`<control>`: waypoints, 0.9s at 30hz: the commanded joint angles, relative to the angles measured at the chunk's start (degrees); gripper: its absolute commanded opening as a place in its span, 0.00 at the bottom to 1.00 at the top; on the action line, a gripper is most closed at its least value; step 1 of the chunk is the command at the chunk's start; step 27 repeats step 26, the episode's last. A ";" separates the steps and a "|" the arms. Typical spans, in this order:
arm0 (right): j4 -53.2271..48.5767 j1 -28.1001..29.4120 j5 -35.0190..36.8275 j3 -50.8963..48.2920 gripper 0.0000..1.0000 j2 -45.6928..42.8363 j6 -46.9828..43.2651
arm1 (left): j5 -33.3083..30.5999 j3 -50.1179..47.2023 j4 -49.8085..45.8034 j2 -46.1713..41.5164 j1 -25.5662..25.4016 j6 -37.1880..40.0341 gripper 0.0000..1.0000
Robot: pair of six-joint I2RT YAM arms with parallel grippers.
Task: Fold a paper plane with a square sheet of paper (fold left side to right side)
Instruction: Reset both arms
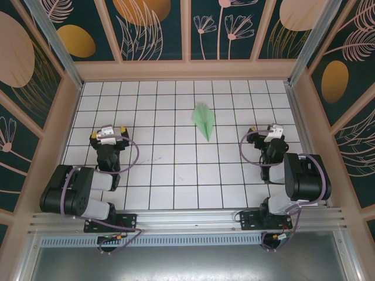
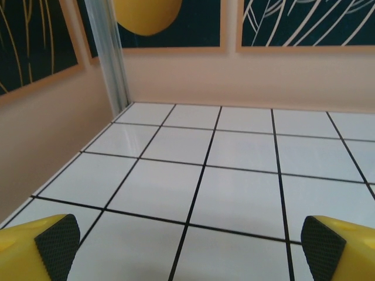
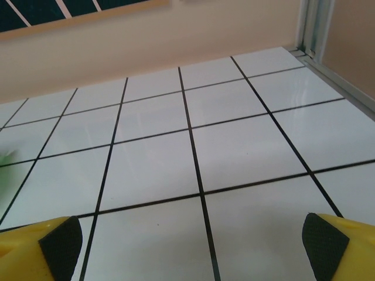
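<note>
Paper plane (image 1: 204, 121), finished dart, upper centre on tabletop (image 1: 164, 175); left fingers (image 2: 55, 240) and right fingers (image 3: 58, 241) spread, empty, parked well apart either side; I judge nothing needs holding.

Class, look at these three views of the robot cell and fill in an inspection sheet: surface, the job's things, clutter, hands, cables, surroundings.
Surface: white tiled table with black grid lines, flat and bare around the arms.
Job's things: pale green paper plane, folded to a pointed dart, lying between the two arms towards the far side, tip pointing to the near edge.
Clutter: nothing seen.
Hands: left hand and right hand both open, holding nothing, each well apart from the plane.
Cables: purple cables looped along each arm, clear of the plane.
Surroundings: floral wall panels on three sides; metal rail at the near edge.
</note>
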 commanded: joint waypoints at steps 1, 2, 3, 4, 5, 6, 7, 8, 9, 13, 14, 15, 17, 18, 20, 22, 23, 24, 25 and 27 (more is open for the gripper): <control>3.21 -0.18 -1.76 0.81 0.99 0.12 -0.87 | 5.03 -0.80 8.31 2.61 1.56 -1.11 0.98; 3.15 -0.12 -1.65 0.82 0.99 0.15 -0.94 | 5.12 -0.32 10.57 4.65 1.57 -0.88 0.98; 3.14 0.01 -1.52 0.90 0.99 0.11 -1.01 | 4.52 0.58 7.64 4.05 1.53 -1.40 0.99; 3.00 0.21 -1.19 0.89 0.99 0.17 -1.10 | 2.85 1.68 4.26 3.36 1.72 -2.39 0.99; 2.98 0.48 -0.49 0.95 0.99 0.12 -1.32 | 1.33 2.27 4.49 4.11 1.97 -3.12 0.98; 2.73 0.99 0.30 1.17 0.99 0.20 -1.70 | 0.57 2.53 3.62 3.92 2.19 -3.77 0.99; 2.45 1.55 1.03 1.27 0.99 0.20 -2.12 | 0.07 2.54 3.24 3.79 2.44 -4.28 0.99; 2.42 1.54 0.88 1.33 0.99 0.20 -2.08 | -0.35 2.51 3.71 4.05 2.48 -4.40 0.99; 2.44 1.51 0.79 1.34 0.99 0.23 -2.07 | -0.30 2.68 3.18 3.85 2.46 -4.45 0.99; 2.40 1.53 0.84 1.37 0.99 0.19 -2.04 | -0.52 2.50 3.69 3.85 2.51 -4.39 0.99; 2.35 1.55 0.79 1.38 0.99 0.23 -2.08 | -0.48 2.42 3.67 3.78 2.46 -4.41 0.99; 2.36 1.53 0.79 1.33 0.99 0.26 -2.06 | -0.53 2.41 3.76 3.82 2.52 -4.37 0.99; 2.36 1.55 0.82 1.36 0.99 0.23 -2.13 | -0.54 2.41 3.76 3.85 2.48 -4.37 0.99; 2.28 1.54 0.77 1.35 0.99 0.25 -2.08 | -0.54 2.41 3.76 3.87 2.52 -4.36 0.99; 2.34 1.52 0.78 1.34 0.99 0.25 -2.13 | -0.52 2.41 3.76 3.84 2.48 -4.36 0.99; 2.28 1.51 0.80 1.34 0.99 0.20 -2.15 | -0.50 2.40 3.76 3.84 2.46 -4.41 0.99; 2.28 1.52 0.83 1.39 0.99 0.19 -2.15 | -0.54 2.41 3.76 3.84 2.46 -4.38 0.99; 2.27 1.56 0.79 1.39 0.99 0.20 -2.04 | -0.55 2.41 3.76 3.84 2.47 -4.43 0.99; 2.30 1.52 0.78 1.34 0.99 0.24 -2.08 | -0.55 2.41 3.76 3.84 2.47 -4.37 0.99; 2.34 1.55 0.76 1.34 0.99 0.24 -2.04 | -0.54 2.41 3.76 3.84 2.47 -4.37 0.99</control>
